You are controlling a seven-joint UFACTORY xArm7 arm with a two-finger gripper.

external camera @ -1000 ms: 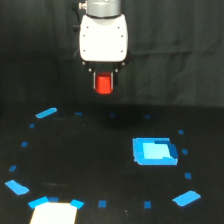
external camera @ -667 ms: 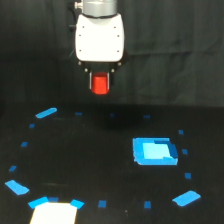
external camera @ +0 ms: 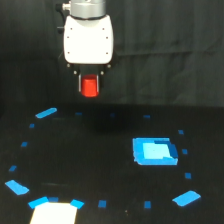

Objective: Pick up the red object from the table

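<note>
exterior view: one gripper [external camera: 90, 86] clamps one red object [external camera: 90, 87].

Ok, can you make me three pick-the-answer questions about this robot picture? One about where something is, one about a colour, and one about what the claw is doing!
1. Where is the red object?
A. Up in the air, between the gripper's fingers
B. Lying on the blue patch
C. On the white patch

2. What colour is the big rectangular patch on the table?
A. Green
B. Bright blue
C. Yellow

3. What is the gripper doing?
A. Hanging wide open, empty
B. Lying on the table
C. Shut on the red object

Answers:
1 A, the block sits under the white body, above the table.
2 B, it shows bright blue.
3 C, fingers flank the block on both sides.
</note>
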